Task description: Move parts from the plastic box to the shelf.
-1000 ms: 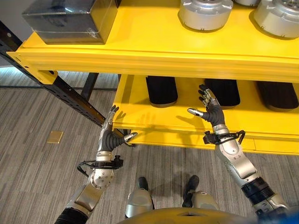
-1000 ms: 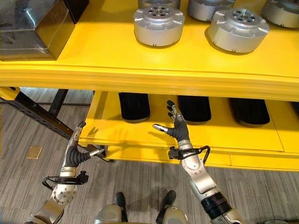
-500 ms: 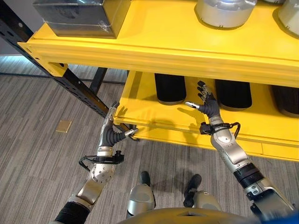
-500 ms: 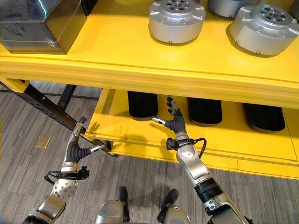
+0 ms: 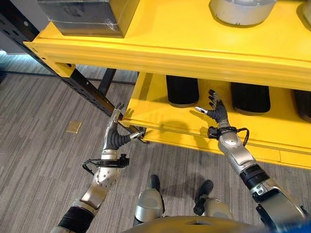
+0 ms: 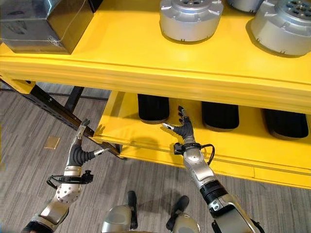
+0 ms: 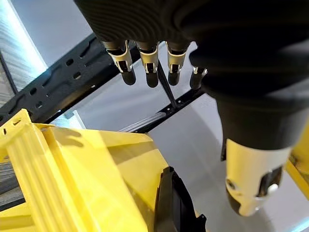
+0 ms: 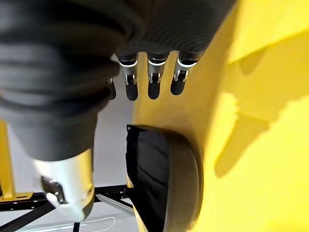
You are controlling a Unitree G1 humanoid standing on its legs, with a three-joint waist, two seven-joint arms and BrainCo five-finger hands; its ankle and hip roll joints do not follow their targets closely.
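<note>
A yellow shelf rack stands before me, with an upper board point(image 5: 160, 46) and a lower board point(image 5: 155, 116). Silver round parts point(image 6: 190, 19) sit on the upper board, and a dark see-through plastic box point(image 5: 85, 14) stands at its left end. Black oblong parts point(image 5: 182, 91) lie on the lower board. My right hand point(image 5: 217, 114) is open and empty above the lower board's front edge, between two black parts; one black part point(image 8: 159, 179) lies just past its fingers point(image 8: 154, 72). My left hand point(image 5: 114, 137) is open and empty by the lower board's left front corner point(image 7: 72, 174).
A black perforated rack post point(image 5: 82, 82) runs slantwise behind my left hand. A small tan plate point(image 5: 74, 127) lies on the grey striped floor to the left. The upper board is beyond both hands.
The whole picture has shifted, so the camera has moved. Both hands stay open; the left holds about the same place by the lower board, and the right has moved down.
</note>
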